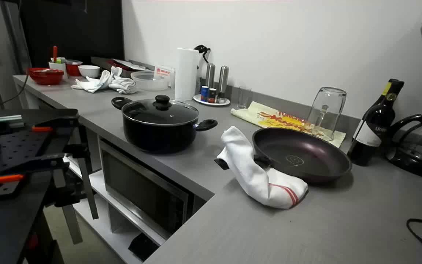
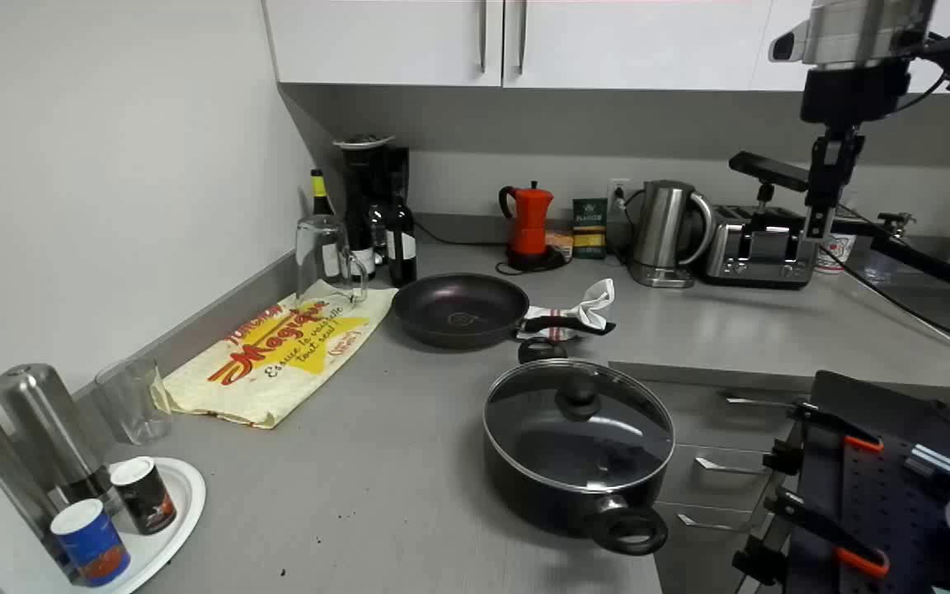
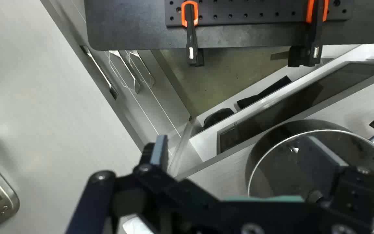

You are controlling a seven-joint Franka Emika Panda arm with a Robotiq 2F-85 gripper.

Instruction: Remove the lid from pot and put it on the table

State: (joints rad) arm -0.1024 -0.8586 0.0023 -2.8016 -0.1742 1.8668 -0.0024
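The pot (image 1: 159, 137) is black, wide and low and stands on the grey table (image 1: 211, 165). Its glass lid (image 1: 176, 112) with a black knob sits on top of it. In an exterior view the pot (image 2: 524, 495) and lid (image 2: 541, 437) show near the inner corner of the table (image 2: 376, 462). My gripper (image 2: 819, 227) hangs high at the upper right, apart from the lid. In the wrist view my gripper (image 3: 243, 154) is open with nothing between its fingers. The lid (image 3: 287, 169) lies below and partly behind the right finger, which hides part of it.
A frying pan (image 2: 458, 309) and a white cloth (image 1: 247, 172) lie beside the pot. Bottles (image 1: 374, 124), a glass mug (image 1: 330, 110), a paper roll (image 1: 186, 73), a kettle (image 2: 666, 235) and a toaster (image 2: 759, 247) stand around. A dark clamped platform (image 3: 239, 35) stands off the counter.
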